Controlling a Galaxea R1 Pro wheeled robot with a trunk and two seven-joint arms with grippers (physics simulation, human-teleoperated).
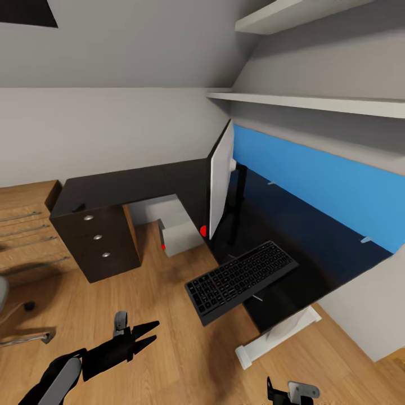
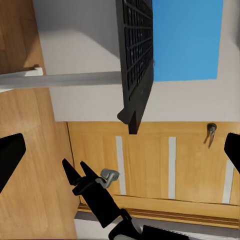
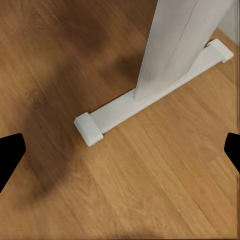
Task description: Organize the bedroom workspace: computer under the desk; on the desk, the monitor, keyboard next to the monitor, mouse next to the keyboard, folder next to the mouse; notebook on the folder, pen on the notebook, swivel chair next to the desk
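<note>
A black L-shaped desk (image 1: 140,183) with a blue back panel stands on a wooden floor (image 1: 169,337). A slim black-framed keyboard with black keys (image 1: 242,278) lies at the desk's front edge, one end overhanging it. A flat monitor (image 1: 221,179) stands edge-on near the inner corner. A light grey computer tower (image 1: 180,236) sits underneath. The left gripper (image 1: 152,332) hangs released, fingers spread, holding nothing. The right gripper (image 3: 120,150) is spread wide above the white desk leg (image 3: 175,55).

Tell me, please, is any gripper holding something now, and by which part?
Nothing is held. The left gripper hangs open over the wooden floor, its black fingers apart and bare. The right gripper's fingertips stand wide apart above the floor, with nothing between.
</note>
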